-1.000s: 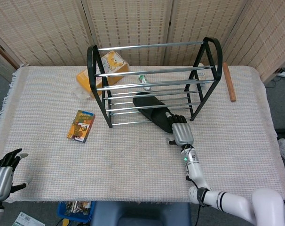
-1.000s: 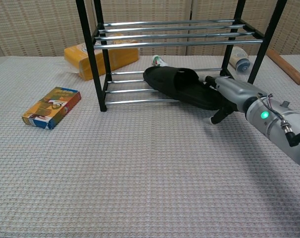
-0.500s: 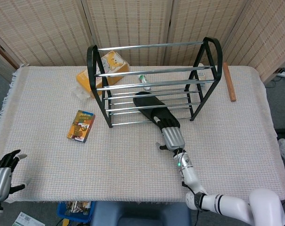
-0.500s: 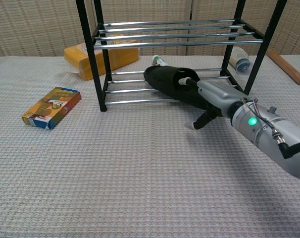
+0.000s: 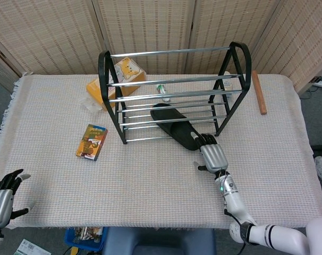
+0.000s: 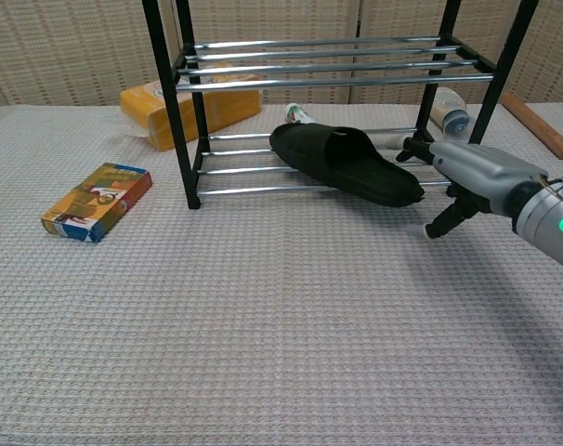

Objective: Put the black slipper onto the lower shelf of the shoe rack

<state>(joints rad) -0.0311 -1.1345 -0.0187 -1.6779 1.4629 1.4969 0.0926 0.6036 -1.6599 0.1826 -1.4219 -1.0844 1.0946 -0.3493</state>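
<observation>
Overall: white waffle-weave tablecloth (image 5: 150,175); woven folding screens (image 5: 150,26) behind.

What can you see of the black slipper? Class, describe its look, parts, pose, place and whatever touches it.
The black slipper is a matte slide with a wide strap arching over an open foot bed, looking like soft foam or rubber. It lies upright but askew on the lower shelf rails of the shoe rack, one end poking out over the front rail. The right hand is beside that end; its fingertips look just clear of it, though contact cannot be ruled out.
</observation>
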